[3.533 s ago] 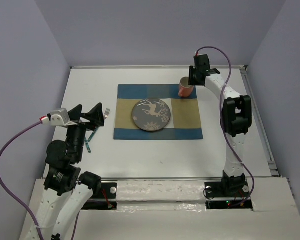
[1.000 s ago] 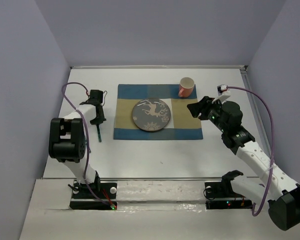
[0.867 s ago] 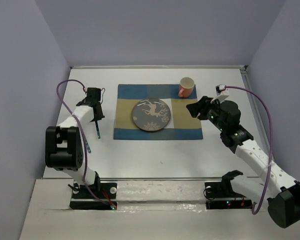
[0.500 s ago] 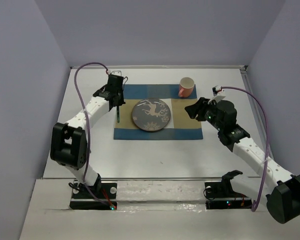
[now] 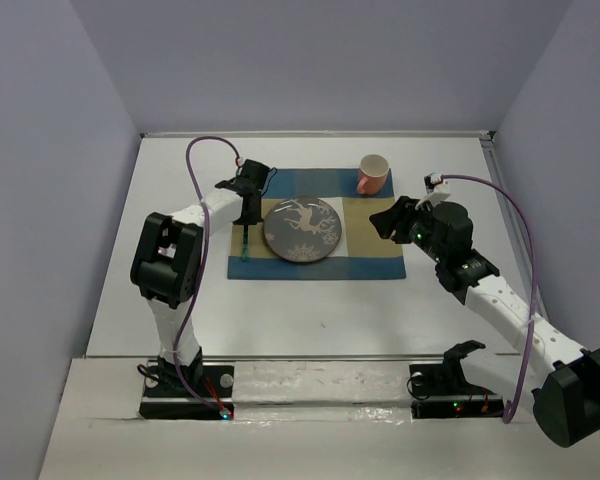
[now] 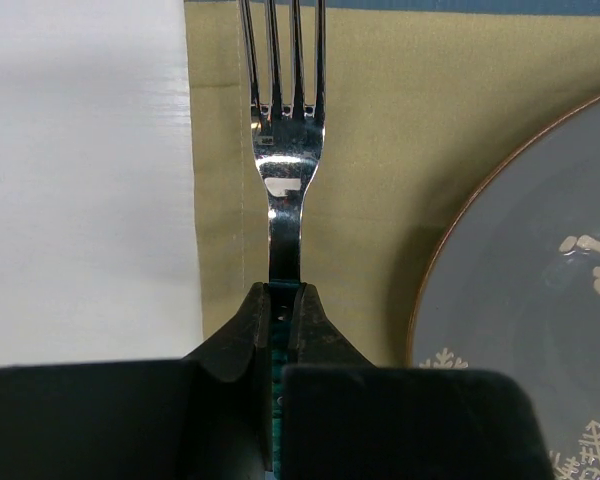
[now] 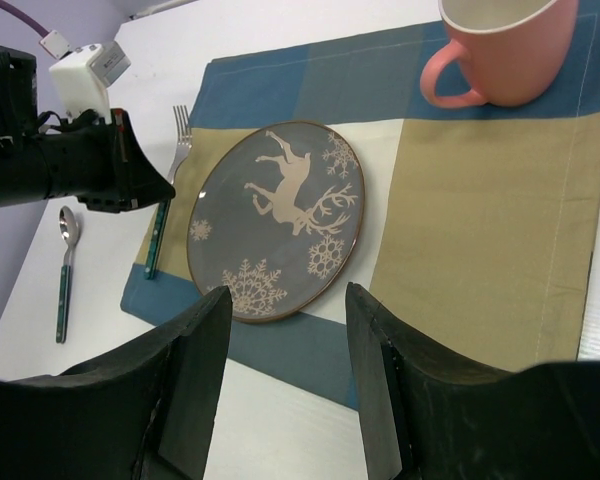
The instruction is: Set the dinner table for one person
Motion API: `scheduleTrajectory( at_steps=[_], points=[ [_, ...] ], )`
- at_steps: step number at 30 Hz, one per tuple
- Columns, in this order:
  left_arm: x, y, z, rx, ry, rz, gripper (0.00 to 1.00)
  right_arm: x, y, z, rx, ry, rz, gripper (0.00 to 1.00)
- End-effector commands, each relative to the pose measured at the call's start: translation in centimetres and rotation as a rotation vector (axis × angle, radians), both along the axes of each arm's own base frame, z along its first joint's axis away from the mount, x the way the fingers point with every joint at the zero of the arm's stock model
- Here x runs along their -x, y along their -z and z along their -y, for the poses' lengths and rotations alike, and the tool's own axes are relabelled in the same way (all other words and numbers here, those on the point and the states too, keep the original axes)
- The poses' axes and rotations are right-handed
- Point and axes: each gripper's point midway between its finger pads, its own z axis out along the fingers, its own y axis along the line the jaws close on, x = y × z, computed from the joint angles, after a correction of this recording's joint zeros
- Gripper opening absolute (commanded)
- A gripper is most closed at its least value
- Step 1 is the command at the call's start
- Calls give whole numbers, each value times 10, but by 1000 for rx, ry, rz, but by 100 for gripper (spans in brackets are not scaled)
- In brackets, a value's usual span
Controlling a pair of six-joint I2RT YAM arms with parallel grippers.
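My left gripper (image 5: 247,208) is shut on the green handle of a silver fork (image 6: 285,150). The fork lies lengthwise along the tan left strip of the checked placemat (image 5: 375,240), just left of the grey deer-pattern plate (image 5: 302,229); I cannot tell whether it rests on the cloth. A pink cup (image 5: 372,175) stands on the mat's far right corner. My right gripper (image 5: 385,222) hovers open and empty above the mat's right side; its wrist view shows the plate (image 7: 275,215) and the fork (image 7: 158,235). All of this sits on the white dinner table (image 5: 310,310).
A green-handled spoon (image 7: 65,260) lies on the bare table left of the placemat. The left arm's elbow (image 5: 165,260) stands over that area in the top view. Metal rails edge the table at the right (image 5: 520,250), with walls close behind.
The left gripper has carried the fork from the table's left side, rightward onto the placemat beside the plate. The right gripper has moved up and back from the cup and stays open.
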Motion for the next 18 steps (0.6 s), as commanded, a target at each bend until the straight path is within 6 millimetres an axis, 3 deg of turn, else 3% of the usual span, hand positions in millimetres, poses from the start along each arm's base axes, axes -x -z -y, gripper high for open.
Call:
scheduleTrajectory(
  at_steps=[1,16,18],
  points=[
    [-15,-20,4,-2,-6,64,0,-4,-17,-2,-13,-2,70,55],
    [-16,1,9,9,-3,29,0,-5,-16,-1,-13,3,68,55],
    [-16,2,8,4,-5,24,6,-4,-15,-2,-13,0,66,55]
  ],
)
